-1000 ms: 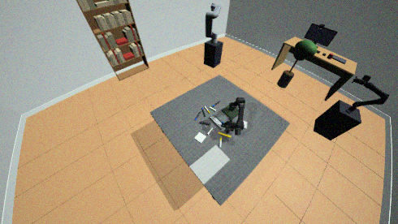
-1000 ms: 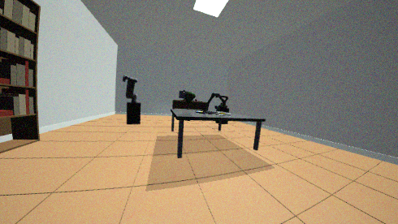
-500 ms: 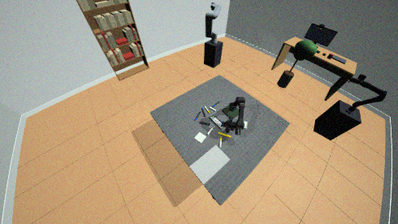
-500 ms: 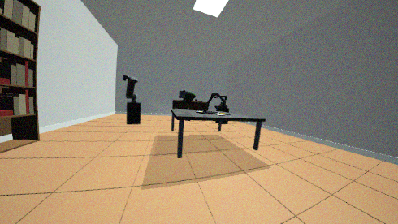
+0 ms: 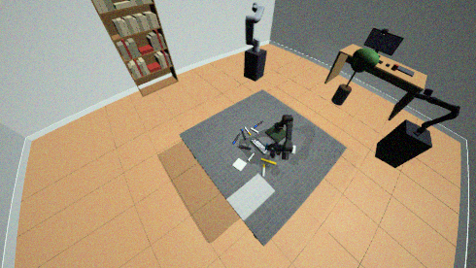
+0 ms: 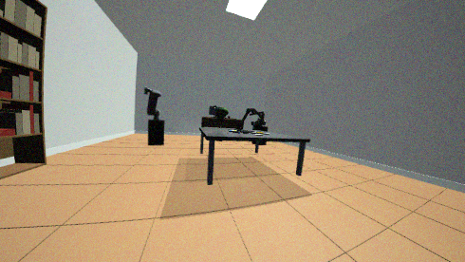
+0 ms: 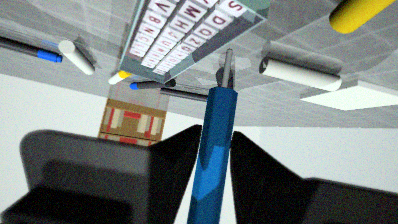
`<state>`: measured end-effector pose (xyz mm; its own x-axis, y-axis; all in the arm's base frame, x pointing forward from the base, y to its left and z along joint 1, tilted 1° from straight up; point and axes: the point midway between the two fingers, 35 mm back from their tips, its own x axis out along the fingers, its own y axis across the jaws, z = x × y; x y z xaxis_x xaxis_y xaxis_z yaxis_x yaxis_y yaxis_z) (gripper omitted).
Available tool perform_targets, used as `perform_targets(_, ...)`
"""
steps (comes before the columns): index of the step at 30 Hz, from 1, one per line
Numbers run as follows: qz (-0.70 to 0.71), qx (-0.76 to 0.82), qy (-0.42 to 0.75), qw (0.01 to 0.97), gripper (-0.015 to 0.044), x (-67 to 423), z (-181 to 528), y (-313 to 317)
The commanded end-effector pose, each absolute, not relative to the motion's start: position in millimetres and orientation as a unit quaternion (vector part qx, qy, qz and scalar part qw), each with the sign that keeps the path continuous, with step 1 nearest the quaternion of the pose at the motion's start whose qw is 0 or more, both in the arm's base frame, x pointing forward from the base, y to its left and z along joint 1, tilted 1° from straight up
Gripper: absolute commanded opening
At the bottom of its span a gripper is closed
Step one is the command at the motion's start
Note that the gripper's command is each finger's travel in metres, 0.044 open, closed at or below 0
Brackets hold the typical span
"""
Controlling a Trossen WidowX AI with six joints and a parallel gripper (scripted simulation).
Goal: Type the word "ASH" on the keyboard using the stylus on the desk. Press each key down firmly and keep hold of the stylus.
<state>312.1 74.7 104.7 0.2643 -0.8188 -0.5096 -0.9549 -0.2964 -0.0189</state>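
Half the keyboard point(image 7: 187, 30) is cropped; gripper point(image 7: 216, 165) clamps stylus point(image 7: 215, 145), tip seemingly off-key

keyboard point(image 7: 192, 27): 1 | blue stylus point(image 7: 215, 145) in hand: 1 | white cylinders beyond hand: 2 point(image 7: 300, 74), point(image 7: 76, 56) | yellow cylinder point(image 7: 357, 14), upper right: 1 | blue-capped pens, left: 2 point(image 7: 30, 49), point(image 7: 150, 85)
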Motion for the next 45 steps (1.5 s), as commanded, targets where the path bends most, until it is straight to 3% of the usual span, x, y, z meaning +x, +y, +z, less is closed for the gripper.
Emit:
perform_targets(1, 0.207, -0.778, 0.570, 0.164, 0.0000, 309.2, 105.4, 70.5)
perform_targets(14, 0.207, -0.777, 0.573, 0.160, 0.0000, 282.7, 108.8, 35.8)
perform_targets(31, 0.208, -0.777, 0.573, 0.160, 0.0000, 281.9, 88.9, 35.1)
perform_targets(34, 0.207, -0.777, 0.573, 0.160, 0.0079, 282.4, 86.7, 34.6)
perform_targets(45, 0.207, -0.777, 0.573, 0.160, 0.0081, 282.6, 82.0, 34.4)
